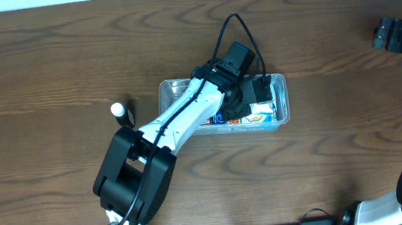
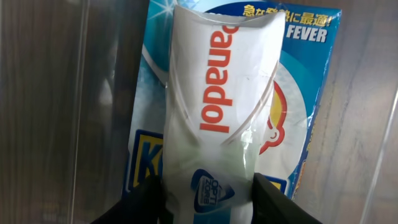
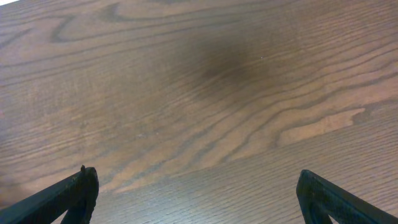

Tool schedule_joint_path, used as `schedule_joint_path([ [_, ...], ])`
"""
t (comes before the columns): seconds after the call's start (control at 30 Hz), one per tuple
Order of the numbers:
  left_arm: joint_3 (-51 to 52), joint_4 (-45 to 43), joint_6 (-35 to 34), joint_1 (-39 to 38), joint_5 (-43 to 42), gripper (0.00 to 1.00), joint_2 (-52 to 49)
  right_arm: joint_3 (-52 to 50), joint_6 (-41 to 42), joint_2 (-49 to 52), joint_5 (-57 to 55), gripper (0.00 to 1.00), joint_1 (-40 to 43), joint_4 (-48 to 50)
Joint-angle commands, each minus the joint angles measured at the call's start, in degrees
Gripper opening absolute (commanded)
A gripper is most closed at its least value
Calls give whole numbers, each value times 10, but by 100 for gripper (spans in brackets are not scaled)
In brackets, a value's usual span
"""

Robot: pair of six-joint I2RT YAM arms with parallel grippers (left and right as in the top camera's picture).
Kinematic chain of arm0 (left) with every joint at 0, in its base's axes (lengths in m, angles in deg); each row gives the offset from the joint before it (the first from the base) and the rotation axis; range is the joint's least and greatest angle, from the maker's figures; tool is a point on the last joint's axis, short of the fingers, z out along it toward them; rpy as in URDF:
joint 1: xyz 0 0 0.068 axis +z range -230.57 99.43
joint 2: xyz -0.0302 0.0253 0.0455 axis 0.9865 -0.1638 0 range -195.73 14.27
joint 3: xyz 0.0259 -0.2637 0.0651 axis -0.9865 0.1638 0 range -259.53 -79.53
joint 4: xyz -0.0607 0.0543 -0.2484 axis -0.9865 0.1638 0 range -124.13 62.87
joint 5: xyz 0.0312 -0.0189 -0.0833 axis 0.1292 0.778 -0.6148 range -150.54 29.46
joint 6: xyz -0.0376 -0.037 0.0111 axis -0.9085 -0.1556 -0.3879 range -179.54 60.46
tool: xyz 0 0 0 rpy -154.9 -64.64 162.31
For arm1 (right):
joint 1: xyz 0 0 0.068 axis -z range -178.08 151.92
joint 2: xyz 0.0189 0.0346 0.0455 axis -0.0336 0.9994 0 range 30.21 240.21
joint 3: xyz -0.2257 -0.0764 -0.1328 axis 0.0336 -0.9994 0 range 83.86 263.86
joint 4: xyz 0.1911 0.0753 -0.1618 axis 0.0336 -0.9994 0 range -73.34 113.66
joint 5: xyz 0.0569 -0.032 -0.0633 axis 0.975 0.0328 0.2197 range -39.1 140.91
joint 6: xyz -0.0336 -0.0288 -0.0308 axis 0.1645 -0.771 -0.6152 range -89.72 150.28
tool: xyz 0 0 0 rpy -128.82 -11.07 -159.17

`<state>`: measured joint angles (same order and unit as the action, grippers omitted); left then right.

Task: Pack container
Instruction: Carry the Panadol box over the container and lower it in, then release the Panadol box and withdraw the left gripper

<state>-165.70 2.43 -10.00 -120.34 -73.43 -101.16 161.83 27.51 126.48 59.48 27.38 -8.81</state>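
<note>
From overhead we see the clear, shiny rectangular plastic tub (image 1: 171,89) lying lengthwise near the middle of the brown wood-grain table (image 1: 27,72). The white and black left arm reaches across it from the near side. The left pincer (image 1: 256,94) hangs over the tub's right half, above a blue rectangular cardboard box (image 1: 252,119) that lies flat inside the tub along its near wall. A small object with a round white top (image 1: 117,109) stands on the table to the left of the tub, apart from it. The right pincer (image 1: 385,32) sits near the far right edge, well apart from the tub.

In the left wrist view, a white, creased Panadol packet with orange lettering (image 2: 217,93) lies over the blue box, and the tub's clear wall shows at the left. The 2 black fingers (image 2: 143,202) of the left pincer lie against either side of the packet's lower end. We cannot tell whether they clamp it or merely flank it.

In the right wrist view, the right pincer's 2 dark fingers (image 3: 78,190) stand wide apart, with only the table's wood grain showing between them.
</note>
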Motion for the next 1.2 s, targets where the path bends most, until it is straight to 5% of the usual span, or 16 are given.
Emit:
schedule_joint_path([
  [0.0, -2, -1, 2, 2, 5, 48, -3, 3, -7, 3, 5, 99, -1, -1],
  [0.4, -17, -30, -47, 2, 5, 56, 26, 3, -7, 3, 5, 99, -1, -1],
  [0.83, -20, 9, -122, 7, 11, 66, 196, 3, -7, 3, 5, 99, -1, -1],
  [1.1, -20, 54, -355, 97, 226, 99, 285, 3, -7, 3, 5, 99, -1, -1],
  [1.17, -20, 77, -380, 141, 236, 98, 288, 3, -7, 3, 5, 99, -1, -1],
])
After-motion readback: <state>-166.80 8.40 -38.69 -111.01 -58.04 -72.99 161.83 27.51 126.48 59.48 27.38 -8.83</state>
